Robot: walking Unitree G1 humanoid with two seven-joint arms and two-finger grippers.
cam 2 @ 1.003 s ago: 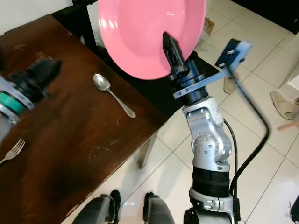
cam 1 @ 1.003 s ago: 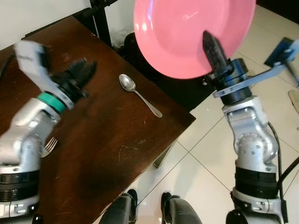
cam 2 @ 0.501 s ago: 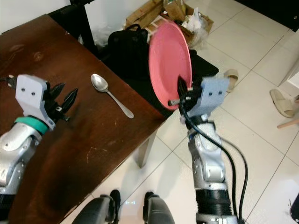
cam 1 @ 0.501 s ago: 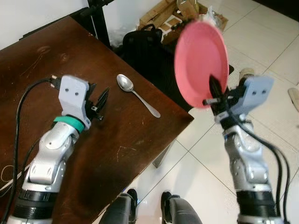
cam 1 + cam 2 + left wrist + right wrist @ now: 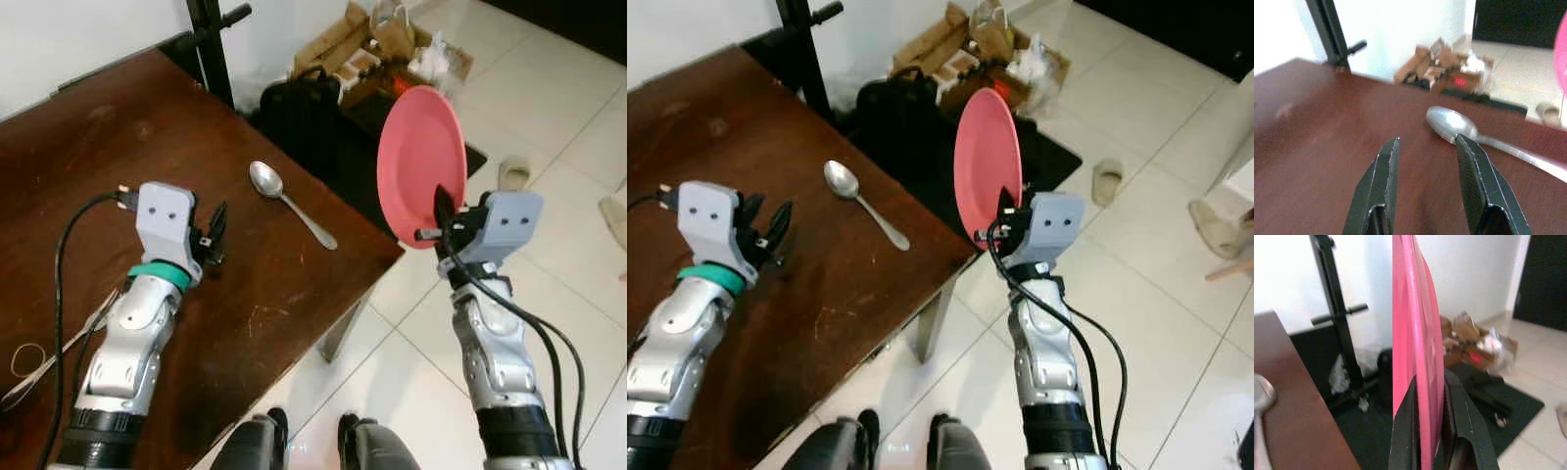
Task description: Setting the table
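Counter [image 5: 118, 176]: a dark brown wooden surface is seen from above, taking up the robot's left side of the scene; its near corner juts out over a white tiled floor [image 5: 578, 88].
Black mat and bag [image 5: 313, 127]: dark items are seen on the floor beyond the counter's far edge, with cardboard boxes [image 5: 377, 44] heaped behind them near the wall.
Pink plate [image 5: 421, 162]: it is held upright on edge, off the counter and above the floor, just past the counter's right corner; its face is turned toward the counter.
Right gripper [image 5: 441, 211]: it is raised beside the counter's corner, and its black fingers [image 5: 1464, 431] are clamped on the plate's lower rim, one on each face.
Left gripper [image 5: 216, 230]: it is held low over the middle of the counter, pointing toward the spoon; its fingers [image 5: 1476, 176] are parted by a moderate gap, with nothing between them.
Spoon [image 5: 289, 201]: a silver spoon is laid flat on the counter near its right edge, bowl toward the far side and handle toward the corner; it is ahead of the left gripper and apart from it.
Fork [image 5: 59, 348]: a silver fork is seen lying on the counter near the robot's left arm, partly hidden by a black cable.
Slipper [image 5: 511, 172]: a pale one is seen on the tiles beyond the plate.
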